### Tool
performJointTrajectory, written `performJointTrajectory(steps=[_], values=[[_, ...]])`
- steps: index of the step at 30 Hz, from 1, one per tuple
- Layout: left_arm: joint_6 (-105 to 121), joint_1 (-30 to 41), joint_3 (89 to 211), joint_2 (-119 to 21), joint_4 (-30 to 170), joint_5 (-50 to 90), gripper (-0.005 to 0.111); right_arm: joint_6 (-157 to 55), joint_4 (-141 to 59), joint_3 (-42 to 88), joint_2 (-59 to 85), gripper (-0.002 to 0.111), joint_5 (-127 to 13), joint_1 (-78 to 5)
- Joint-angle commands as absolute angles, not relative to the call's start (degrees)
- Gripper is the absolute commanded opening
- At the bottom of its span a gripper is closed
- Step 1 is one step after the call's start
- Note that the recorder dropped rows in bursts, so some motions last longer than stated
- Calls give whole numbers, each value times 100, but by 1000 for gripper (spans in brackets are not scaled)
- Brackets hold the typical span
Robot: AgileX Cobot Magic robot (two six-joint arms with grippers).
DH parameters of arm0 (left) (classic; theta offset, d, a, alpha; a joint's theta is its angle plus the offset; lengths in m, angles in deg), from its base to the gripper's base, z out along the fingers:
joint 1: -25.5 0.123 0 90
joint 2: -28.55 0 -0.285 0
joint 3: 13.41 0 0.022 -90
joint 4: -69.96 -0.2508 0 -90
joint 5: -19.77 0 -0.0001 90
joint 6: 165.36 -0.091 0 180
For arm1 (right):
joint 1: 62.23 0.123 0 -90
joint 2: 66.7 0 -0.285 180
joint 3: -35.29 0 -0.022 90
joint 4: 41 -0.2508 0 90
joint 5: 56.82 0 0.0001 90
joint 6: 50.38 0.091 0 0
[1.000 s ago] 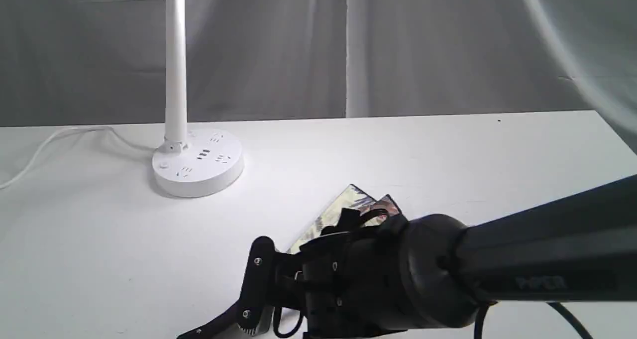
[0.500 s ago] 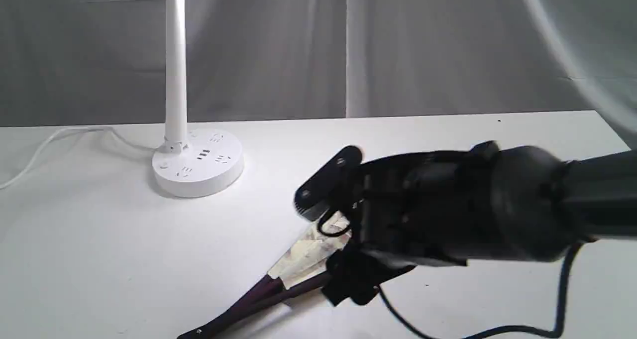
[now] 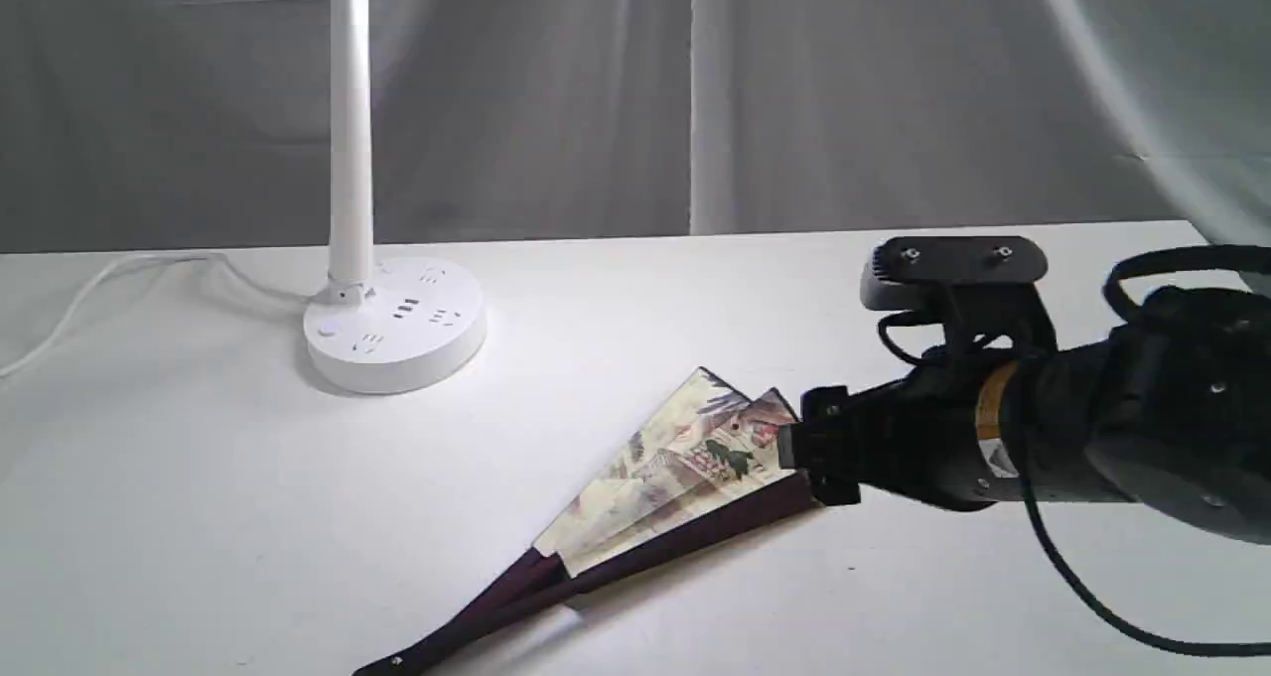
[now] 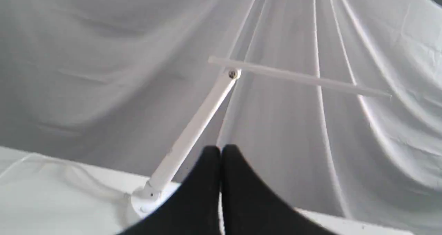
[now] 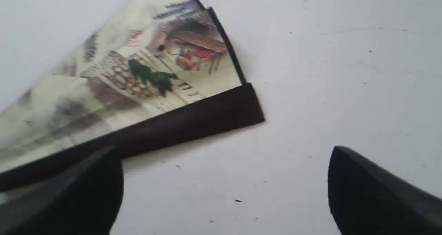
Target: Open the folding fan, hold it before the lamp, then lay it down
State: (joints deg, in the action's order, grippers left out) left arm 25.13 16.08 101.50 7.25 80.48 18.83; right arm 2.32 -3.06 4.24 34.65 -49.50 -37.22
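Note:
The folding fan (image 3: 675, 468) lies partly open on the white table (image 3: 199, 497), its maroon guard sticks running toward the front left. The lamp (image 3: 350, 160) stands at the back left on its round base (image 3: 394, 324). My right gripper (image 3: 806, 453) hovers at the fan's wide end. In the right wrist view that gripper (image 5: 224, 166) is open and holds nothing, with one of its fingers (image 5: 86, 190) over the fan's (image 5: 138, 76) dark guard stick (image 5: 190, 121). My left gripper (image 4: 220, 152) is shut on nothing and points at the lamp's post (image 4: 193, 128). It is out of the exterior view.
A white cord (image 3: 119, 274) trails from the lamp base to the left edge. A grey curtain (image 3: 794, 90) hangs behind the table. The right arm's black cable (image 3: 1092, 597) loops over the table's front right. The lamp's head bar (image 4: 297, 78) reaches sideways high up.
My right arm has swung from low over the fan's ribs, up and across to the right, and now sits at the fan's wide end. The fan itself lies where it was.

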Motion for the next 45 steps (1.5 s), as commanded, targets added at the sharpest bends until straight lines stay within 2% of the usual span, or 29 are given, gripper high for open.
performJointTrajectory(steps=[1,8,15,18,23,29,32,38,45], values=[[2467,1622,10911,-622,7938,2423,0,256,-671,185,3189,80,-5506,-3764],[2469,1622,12621,-3206,7599,4396,0,1130,-1926,-369,3149,80,-7004,-3764],[2480,1622,13937,-5530,8738,5304,0,4294,320,-653,3149,80,-9595,-3764],[2340,1622,14286,-6198,8707,5210,0,4439,466,-653,3149,80,-9541,-3764],[1992,1622,14504,-6867,8623,4974,0,4427,773,-653,3149,80,-8502,-3764],[1938,1622,14504,-7434,8686,4376,0,4590,1068,-653,3264,80,-8827,-3764],[1047,1622,14520,-7771,9379,4266,0,4601,1098,-653,3587,80,-8998,-3764],[-1755,1622,15222,-8687,11676,5350,0,4601,1085,-642,4473,80,-9886,-3764],[-1869,1622,15718,-9544,11768,5776,0,4698,1847,-72,4965,80,-9785,-3764]])
